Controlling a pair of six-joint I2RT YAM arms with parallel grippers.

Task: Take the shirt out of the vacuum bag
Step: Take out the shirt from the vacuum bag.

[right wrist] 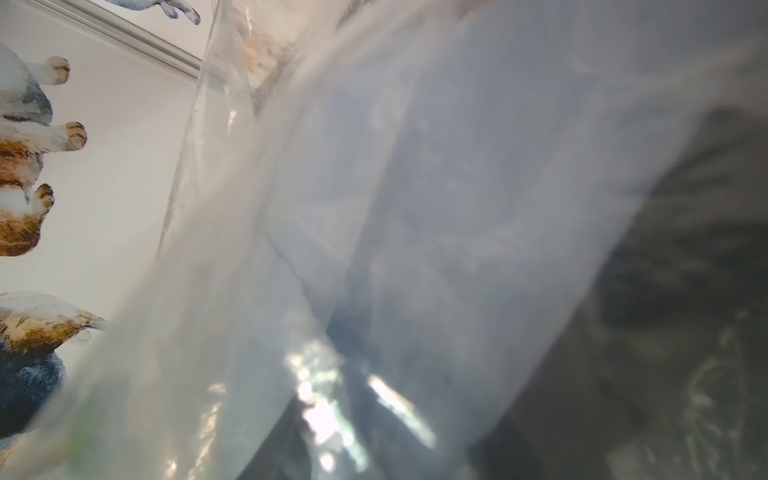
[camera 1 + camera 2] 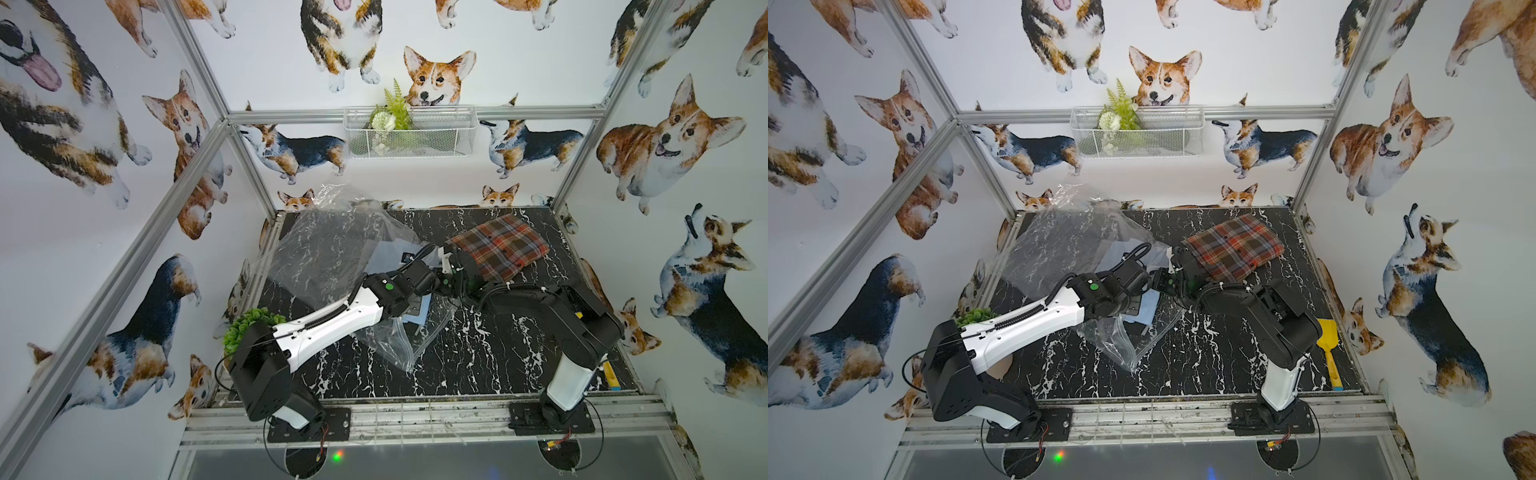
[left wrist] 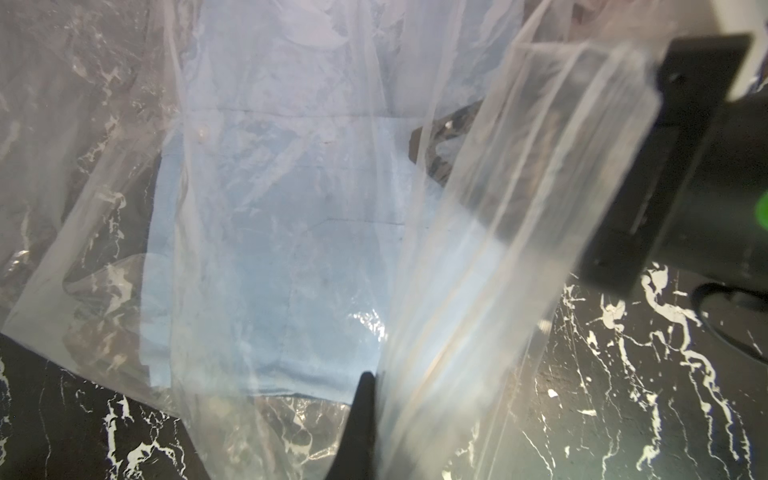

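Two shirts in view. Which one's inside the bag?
The light blue shirt, seen through the clear vacuum bag. The plaid shirt lies bare on the table, outside the plastic.

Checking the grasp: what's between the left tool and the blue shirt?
The vacuum bag's clear plastic; the left wrist view shows the blue shirt through it, inside the bag.
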